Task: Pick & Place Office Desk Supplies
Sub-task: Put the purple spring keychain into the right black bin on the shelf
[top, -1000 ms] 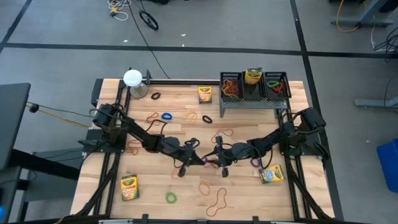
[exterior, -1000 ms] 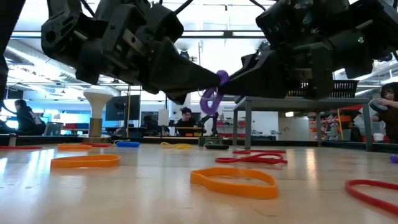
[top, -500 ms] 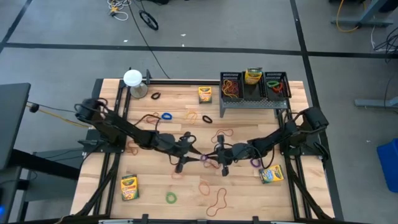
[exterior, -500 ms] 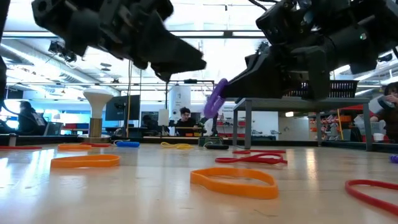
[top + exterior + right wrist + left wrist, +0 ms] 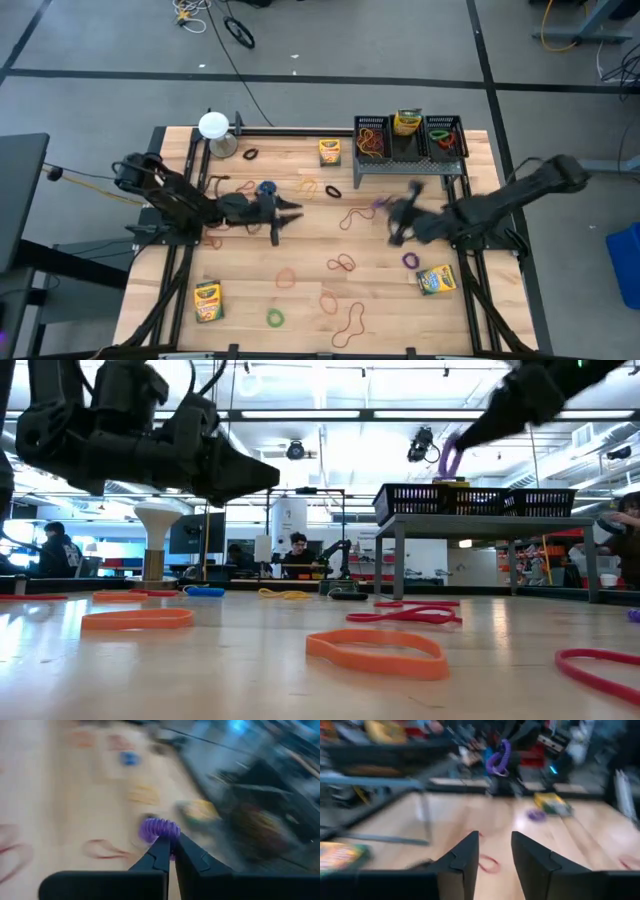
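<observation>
My right gripper (image 5: 388, 207) is raised above the table's middle right, in front of the black mesh rack (image 5: 408, 160), and is shut on a purple coiled rubber band (image 5: 158, 828). The same band shows high up in the low view (image 5: 447, 457). My left gripper (image 5: 292, 208) stands open and holds nothing, left of the middle; its fingers (image 5: 465, 860) show a clear gap. Loose rubber bands lie flat on the wood, such as a blue one (image 5: 266, 187) and an orange one (image 5: 378, 654). Crayon boxes (image 5: 330, 152) (image 5: 207, 300) (image 5: 437, 280) lie on the table. My right gripper pinches the purple band between its two fingertips (image 5: 165, 845), which meet on one side of the loop. The rest of the coil (image 5: 152, 826) bulges out past the tips. The fingers slant downward. The band is lifted clear of the table, and its free part hangs just below the tips (image 5: 447, 460).
The rack stands on legs at the far right and holds rubber bands and a crayon box (image 5: 407, 122). A white round-topped object (image 5: 213, 126) stands at the far left corner. Green (image 5: 275, 317), purple (image 5: 410, 260) and red (image 5: 343, 264) bands dot the near half.
Both grippers met at the purple band over the table's middle. My left gripper opened, let go of it and drew back toward the table's left edge. My right gripper shut on the band, then rose and swung with it toward the right, far side.
</observation>
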Controlling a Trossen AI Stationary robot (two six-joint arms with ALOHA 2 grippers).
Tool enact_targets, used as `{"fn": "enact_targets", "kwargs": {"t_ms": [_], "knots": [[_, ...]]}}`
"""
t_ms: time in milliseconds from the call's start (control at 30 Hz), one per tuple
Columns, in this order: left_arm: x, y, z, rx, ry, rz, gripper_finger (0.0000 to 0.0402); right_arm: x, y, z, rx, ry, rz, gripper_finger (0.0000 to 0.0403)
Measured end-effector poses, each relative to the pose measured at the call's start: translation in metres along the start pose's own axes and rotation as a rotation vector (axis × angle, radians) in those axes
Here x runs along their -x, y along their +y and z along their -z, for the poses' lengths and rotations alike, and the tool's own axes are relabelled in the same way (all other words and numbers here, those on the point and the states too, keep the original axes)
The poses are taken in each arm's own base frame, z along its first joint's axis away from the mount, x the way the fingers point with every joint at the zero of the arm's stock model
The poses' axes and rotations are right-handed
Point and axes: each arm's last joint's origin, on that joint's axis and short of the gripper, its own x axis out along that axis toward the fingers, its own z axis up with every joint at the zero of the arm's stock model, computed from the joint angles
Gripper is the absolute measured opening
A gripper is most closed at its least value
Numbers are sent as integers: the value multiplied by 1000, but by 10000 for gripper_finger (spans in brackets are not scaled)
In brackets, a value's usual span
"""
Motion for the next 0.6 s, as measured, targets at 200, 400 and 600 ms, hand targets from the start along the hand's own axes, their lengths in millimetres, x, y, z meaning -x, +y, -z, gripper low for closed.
{"fn": "enact_targets", "kwargs": {"t_ms": [200,400,600], "knots": [[4,12,1,23,-28,-50,108,43,-80,-11,-205,127,345,15],[-1,11,-2,17,-33,-42,107,45,-132,-14,-288,312,580,15],[-2,11,-2,14,-24,-31,107,28,-169,3,-363,551,707,15]]}}
